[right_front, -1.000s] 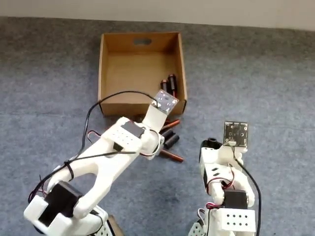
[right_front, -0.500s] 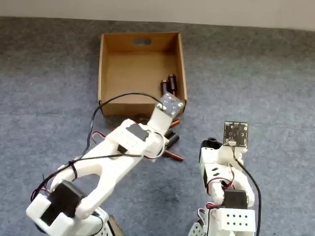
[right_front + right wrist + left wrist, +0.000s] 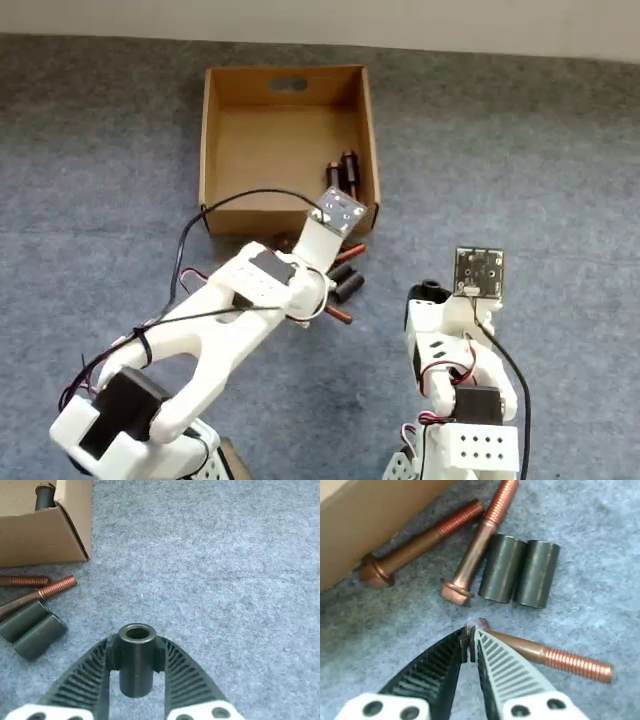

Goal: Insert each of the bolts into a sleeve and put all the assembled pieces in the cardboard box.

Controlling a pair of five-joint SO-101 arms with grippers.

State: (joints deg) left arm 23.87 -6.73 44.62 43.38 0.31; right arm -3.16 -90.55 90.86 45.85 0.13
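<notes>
The grey carpeted table (image 3: 560,150) carries everything, and in the high view the left arm (image 3: 230,320) stretches from the 7 o'clock corner up toward the centre. The right arm (image 3: 450,350) sits folded at 5 o'clock. The cardboard box (image 3: 212,150) stands at 12 o'clock, open, with two assembled pieces (image 3: 341,170) lying against its 3 o'clock wall. The rest of the parts are heaped on the carpet just off the box's near corner, at about 5 o'clock from it. The left gripper (image 3: 471,632) hangs low over this heap with its jaws drawn almost together, and the head of a loose bolt (image 3: 555,657) sits right at their tips. I judge that head to be nipped by its flange rather than merely touched. The right gripper (image 3: 135,645) is clenched around a held sleeve (image 3: 136,665) whose open mouth faces out past the fingertips. This sleeve (image 3: 430,292) lies at 3 o'clock from the heap, near it but apart. Two spare sleeves (image 3: 502,569) (image 3: 537,575) lie touching side by side. Beside them rests a second bolt (image 3: 475,550), with a third bolt (image 3: 420,540) close along the box wall. The relation that matters is this: in the high view the loose bolt's long axis runs roughly 10 to 4 o'clock, threaded end at 4, already aimed toward the waiting sleeve. The left arm is much the nearer to it, so the insertion probably calls for lifting the bolt and lining its thread up with that bore.
</notes>
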